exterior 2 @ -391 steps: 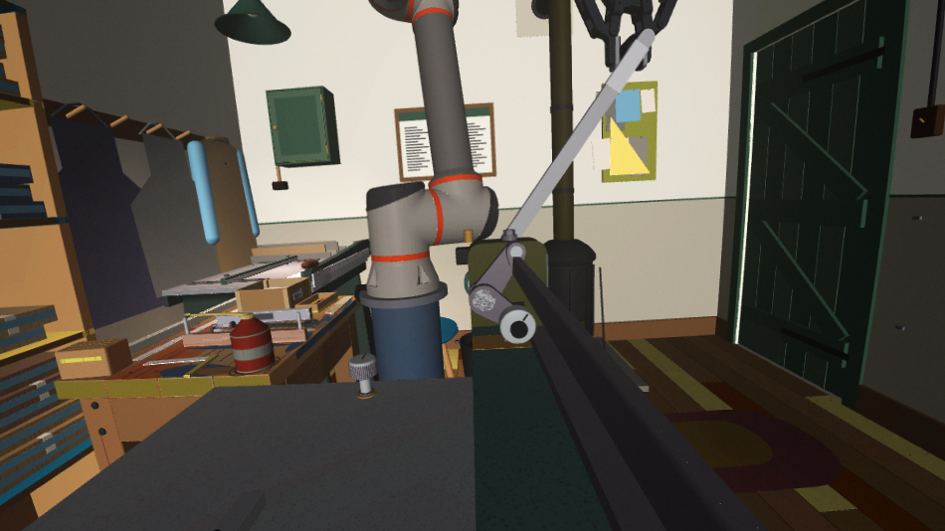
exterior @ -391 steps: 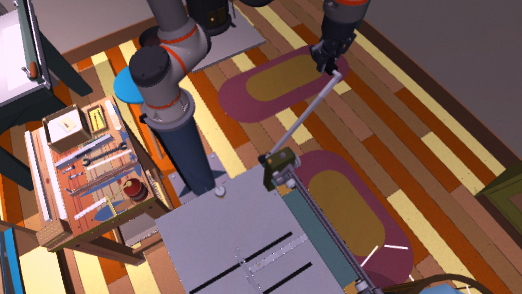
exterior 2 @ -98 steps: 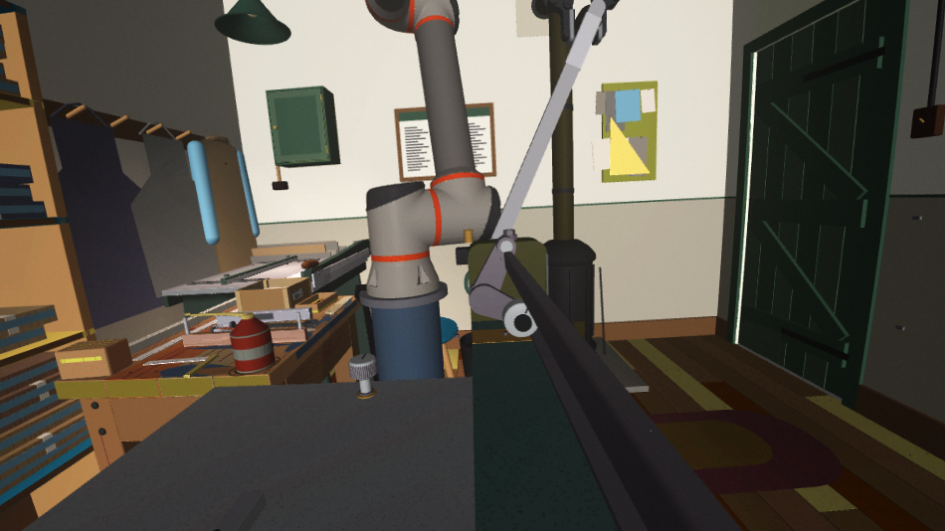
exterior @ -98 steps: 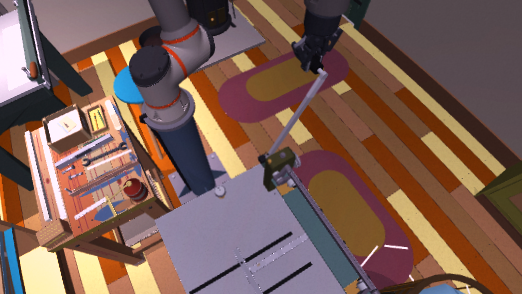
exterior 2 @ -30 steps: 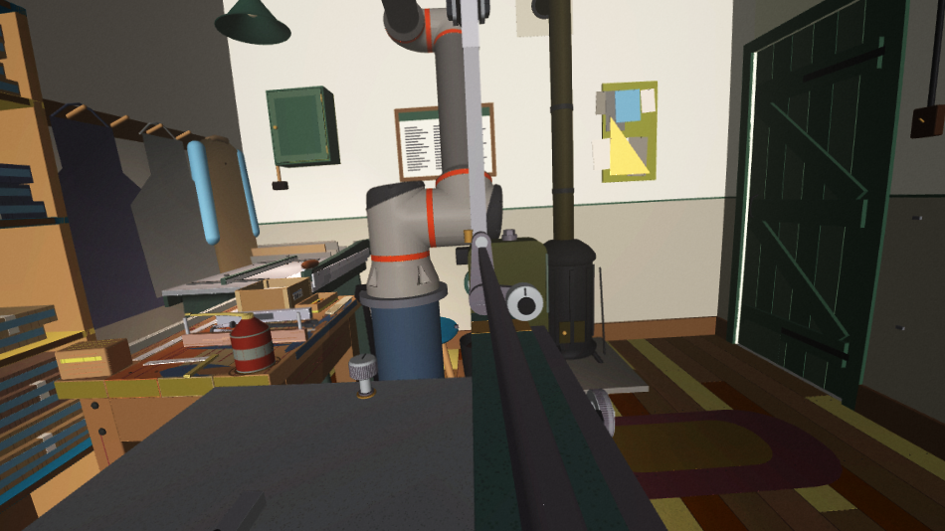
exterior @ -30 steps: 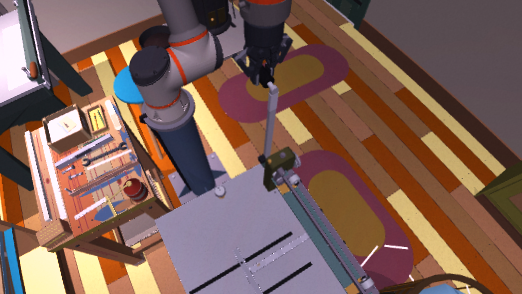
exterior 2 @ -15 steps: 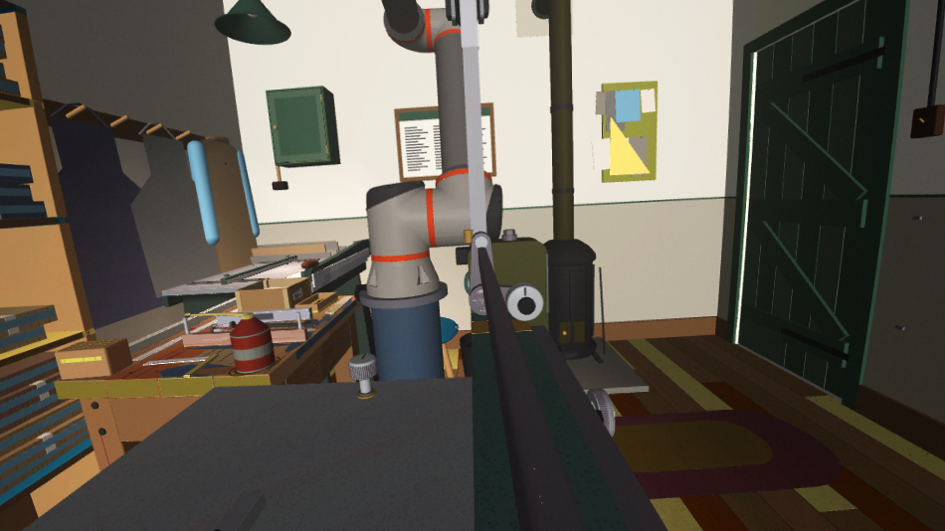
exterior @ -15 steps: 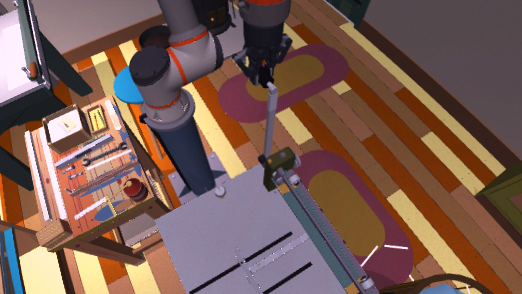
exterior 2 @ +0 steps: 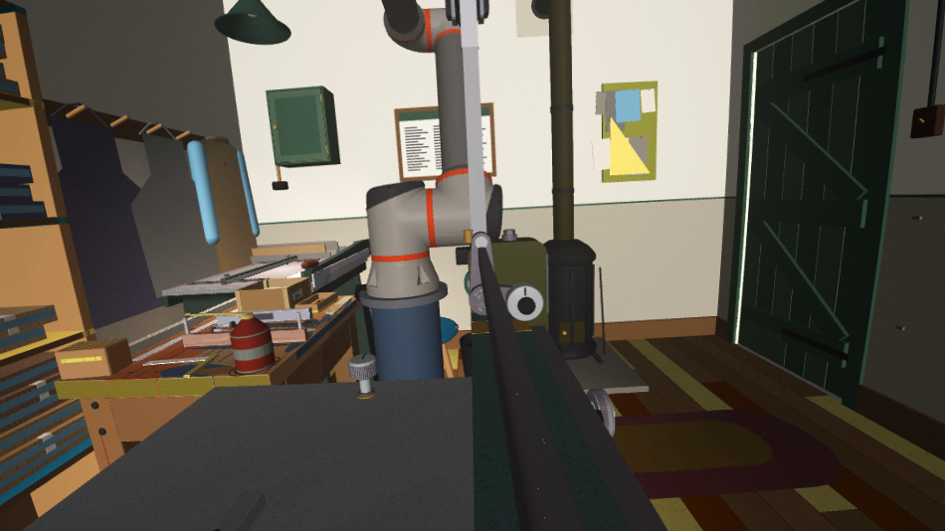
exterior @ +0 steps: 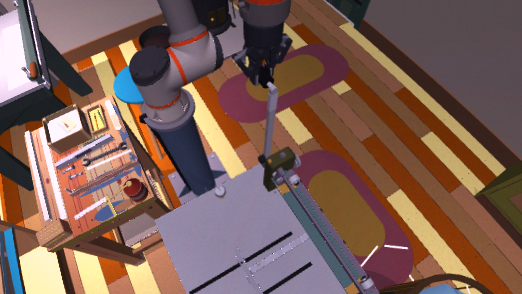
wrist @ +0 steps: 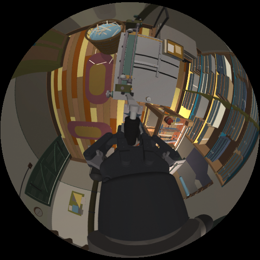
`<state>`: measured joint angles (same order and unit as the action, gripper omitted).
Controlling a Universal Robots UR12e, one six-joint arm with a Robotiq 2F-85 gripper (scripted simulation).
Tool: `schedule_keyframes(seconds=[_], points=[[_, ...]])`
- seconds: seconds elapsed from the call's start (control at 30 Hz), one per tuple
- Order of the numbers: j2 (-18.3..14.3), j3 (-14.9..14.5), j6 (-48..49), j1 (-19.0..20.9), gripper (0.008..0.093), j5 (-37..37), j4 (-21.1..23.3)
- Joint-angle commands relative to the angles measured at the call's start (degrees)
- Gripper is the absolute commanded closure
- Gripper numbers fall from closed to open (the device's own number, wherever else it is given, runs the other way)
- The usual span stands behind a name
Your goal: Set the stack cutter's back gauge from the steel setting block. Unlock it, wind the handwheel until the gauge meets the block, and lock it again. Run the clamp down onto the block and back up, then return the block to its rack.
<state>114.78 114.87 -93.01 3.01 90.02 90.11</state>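
Note:
The black grip at the top of the clamp lever (exterior: 269, 120) is mostly hidden between my fingers; I hold it with my gripper (exterior: 264, 75) closed, high above the cutter's rear corner. The grey lever (exterior 2: 473, 132) stands nearly upright and runs down to an olive pivot housing (exterior: 280, 162) at the back of the cutter. The cutter's grey table (exterior: 235, 235) carries two dark slots and a pale strip. A small knurled knob (exterior 2: 361, 368) stands at the table's rear edge, near the arm's blue pedestal. I cannot make out the steel setting block or the back gauge.
The arm's blue pedestal (exterior: 187, 150) stands just behind the table. A wooden workbench (exterior: 90, 165) on the left carries wrenches, a box and a red can (exterior 2: 251, 343). A black stove (exterior 2: 568, 290) stands behind the cutter, and a basket (wrist: 105, 36) sits at its front.

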Motion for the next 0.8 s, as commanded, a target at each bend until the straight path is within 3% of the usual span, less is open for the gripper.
schedule_keyframes(seconds=[0.0,0.23,0.77], points=[[0.00,-0.05,0.00,0.00,0.0934,-0.01,0.02],[0.00,-0.06,0.00,0.00,0.0929,0.00,0.02],[0.00,-0.06,0.00,0.00,0.0609,0.00,0.02]])
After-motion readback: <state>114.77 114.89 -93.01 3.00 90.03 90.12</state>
